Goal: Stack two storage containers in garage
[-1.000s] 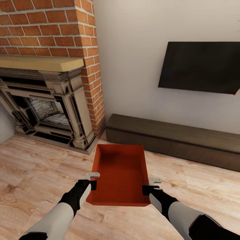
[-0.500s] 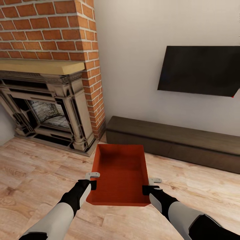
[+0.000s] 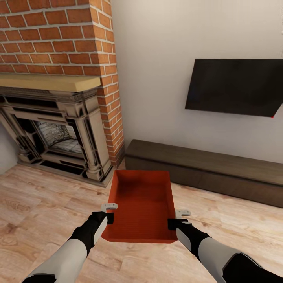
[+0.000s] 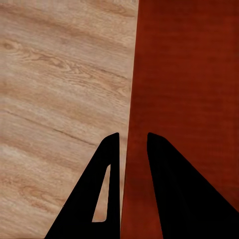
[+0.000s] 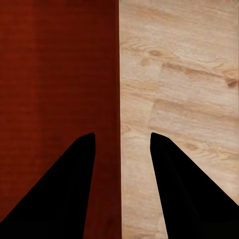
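Now storage container (image 3: 141,204) sits between both arms, long axis pointing ahead; left pincer (image 3: 109,212) and right pincer (image 3: 177,218) each clamp a side wall.

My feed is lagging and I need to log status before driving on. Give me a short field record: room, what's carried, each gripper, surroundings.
room: living room, wood-plank floor
carried: one orange-red storage container, lidless, empty, held level
left gripper: straddles the container's left wall
right gripper: straddles the container's right wall
ahead: brick fireplace, wall TV, low dark cabinet
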